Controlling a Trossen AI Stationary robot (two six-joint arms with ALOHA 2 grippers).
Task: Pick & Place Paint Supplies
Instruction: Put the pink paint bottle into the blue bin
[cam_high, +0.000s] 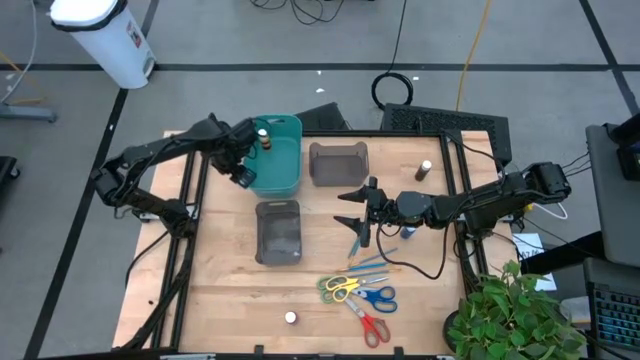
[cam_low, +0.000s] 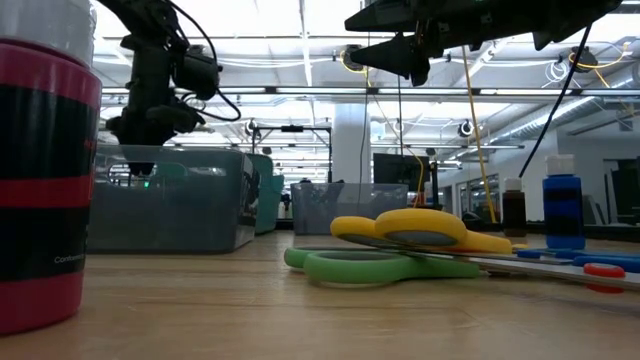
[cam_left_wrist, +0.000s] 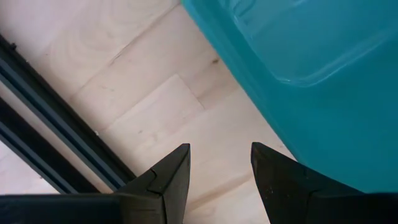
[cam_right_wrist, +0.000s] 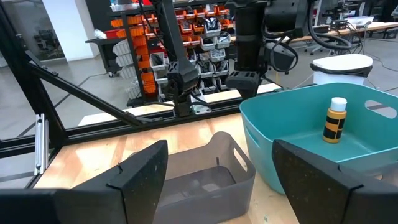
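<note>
Paint supplies are split between a bin and the open table. Table carries three bins: the teal bin at the far left, one grey bin beside it, a second grey bin nearer the front. The teal bin holds one orange-yellow bottle standing upright near its far wall, so this bin reads as the drop point for bottles.

Left gripper hangs just outside the teal bin's left wall, over bare wood. Its fingers stand apart with nothing between them, so it is released and empty; judged as clearing the bin after a drop.

Right gripper hovers mid-table between the grey bins and the loose supplies, jaws spread wide and empty, pointed toward the bins. Probably waiting or lining up for a pick.

Unsorted items lie at the front right: green-yellow scissors, blue scissors, red scissors, lying close together. Blue brushes lie just behind them, below the right gripper. A dark bottle stands alone at the far right; a blue bottle stands upright too. A small white-capped bottle sits at the front edge.
</note>
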